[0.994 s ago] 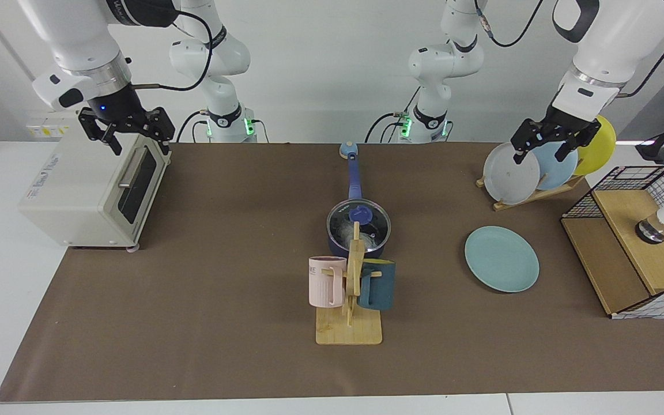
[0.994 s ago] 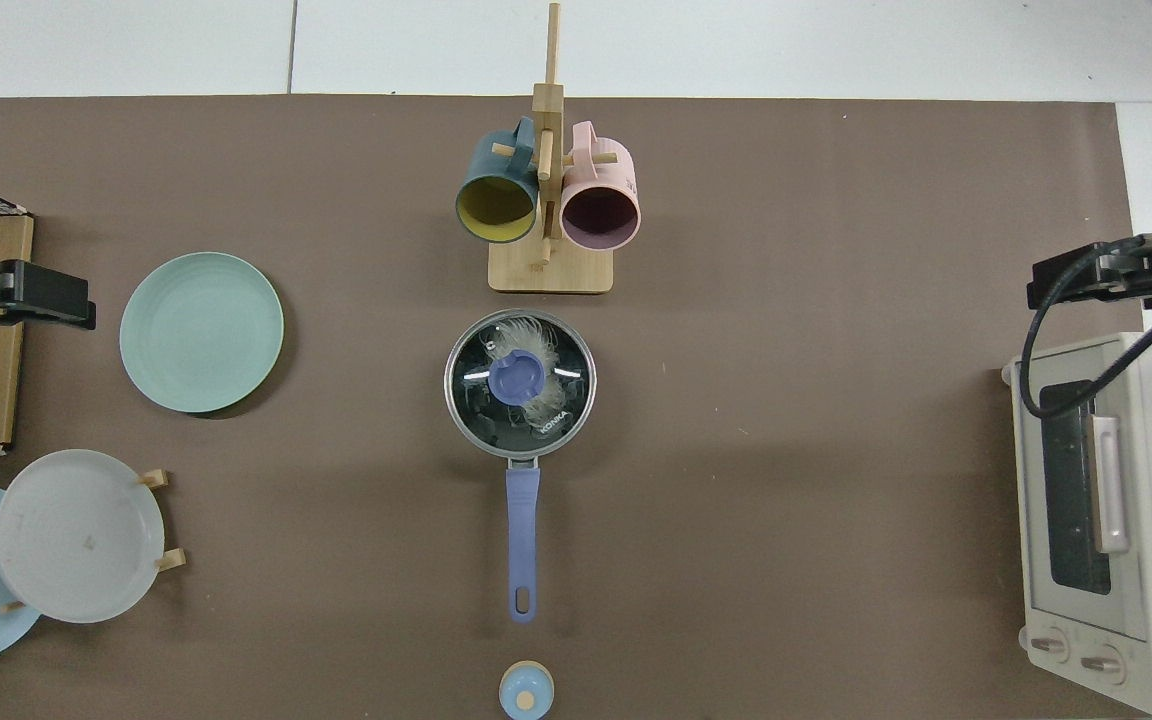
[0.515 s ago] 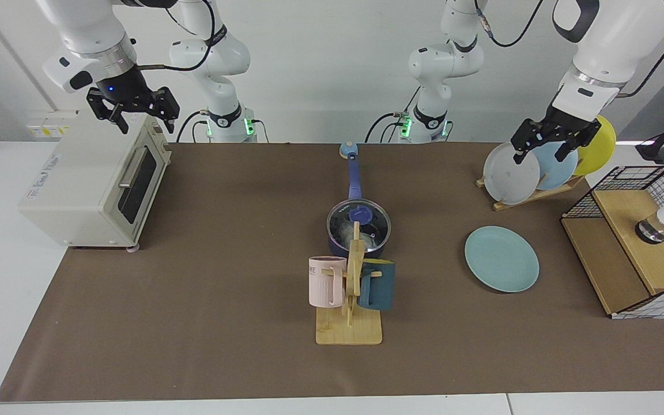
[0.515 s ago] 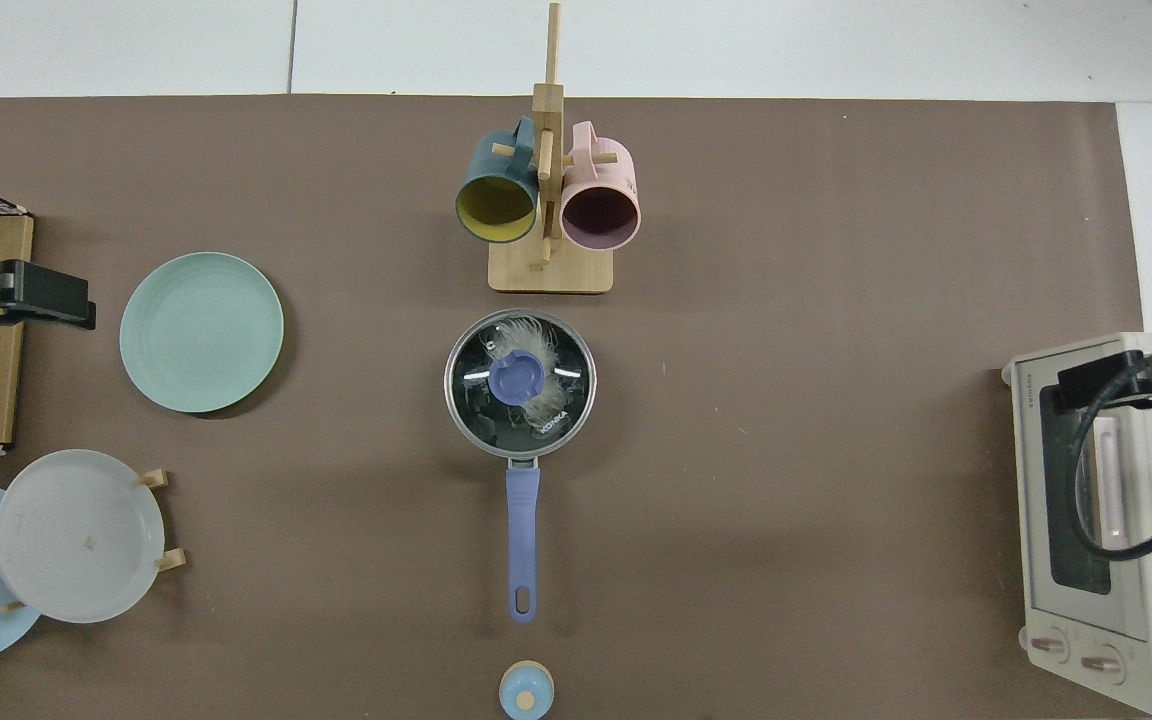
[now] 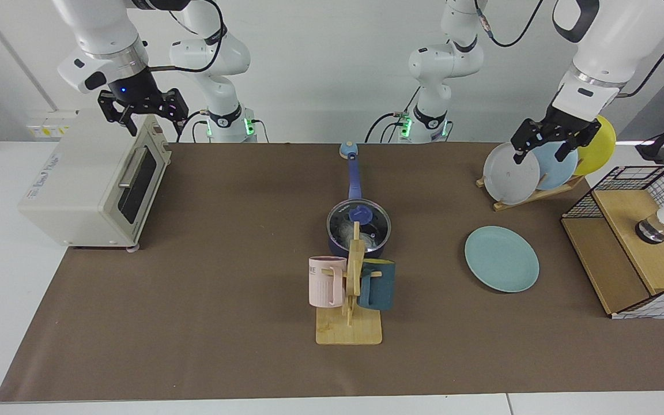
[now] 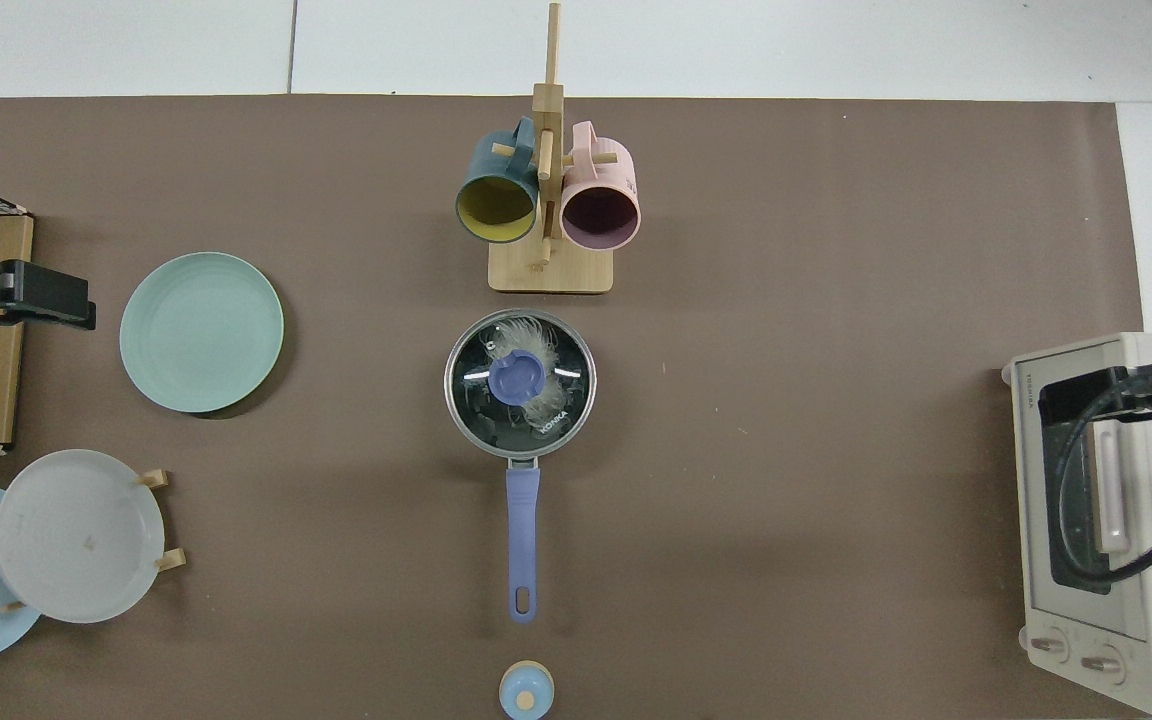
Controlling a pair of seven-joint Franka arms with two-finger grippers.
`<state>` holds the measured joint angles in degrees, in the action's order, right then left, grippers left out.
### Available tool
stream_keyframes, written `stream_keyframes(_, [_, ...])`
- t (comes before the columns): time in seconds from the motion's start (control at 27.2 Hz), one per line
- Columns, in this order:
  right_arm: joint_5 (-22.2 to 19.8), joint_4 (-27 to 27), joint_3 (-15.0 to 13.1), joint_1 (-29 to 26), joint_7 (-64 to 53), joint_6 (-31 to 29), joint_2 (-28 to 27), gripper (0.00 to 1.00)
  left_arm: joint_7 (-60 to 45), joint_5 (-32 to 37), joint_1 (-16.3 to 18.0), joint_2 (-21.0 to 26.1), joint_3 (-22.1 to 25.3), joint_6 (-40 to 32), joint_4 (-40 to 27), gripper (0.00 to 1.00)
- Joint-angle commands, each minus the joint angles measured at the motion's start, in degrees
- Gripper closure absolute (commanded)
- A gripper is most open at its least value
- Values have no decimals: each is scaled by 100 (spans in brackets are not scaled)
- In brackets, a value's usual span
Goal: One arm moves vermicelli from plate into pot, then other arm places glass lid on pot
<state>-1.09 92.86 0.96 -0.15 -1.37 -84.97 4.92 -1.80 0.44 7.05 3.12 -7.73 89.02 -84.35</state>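
The dark navy pot (image 5: 358, 236) stands mid-table, its long blue handle (image 6: 522, 540) pointing toward the arm bases. The glass lid (image 6: 476, 400) with its blue knob (image 6: 517, 378) lies on the pot, and pale vermicelli (image 6: 534, 340) shows through the glass. To one side the teal-green plate (image 5: 501, 258) (image 6: 201, 331) lies flat and bare. My right gripper (image 5: 147, 118) hangs open high up by the toaster oven's front end, holding nothing. My left gripper (image 5: 539, 153) waits open high up, in front of the upright plates, also holding nothing. Both are far from the pot.
A cream toaster oven (image 5: 90, 178) stands on the right arm's side. A wooden mug stand (image 5: 349, 323) with pink and dark teal mugs is just in front of the pot. A plate rack (image 5: 531, 193) and a wire basket (image 5: 637, 190) flank the left arm. A small pale-blue round object (image 6: 526, 690) lies beyond the handle tip.
My right gripper has drawn back over the toaster oven toward its base. The left arm, pot, lid and plate have not moved.
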Motion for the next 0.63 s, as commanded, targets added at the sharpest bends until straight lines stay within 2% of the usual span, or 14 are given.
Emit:
stream_keyframes(0.0, [170,224,-17,-3,-126,-284,115,1,4,-18,-11,-118,26,10,-108,0])
stream_keyframes(0.59, [223,215,-17,120,-109,-494,18,1,-4,-18,-11,-118,26,10,-108,0])
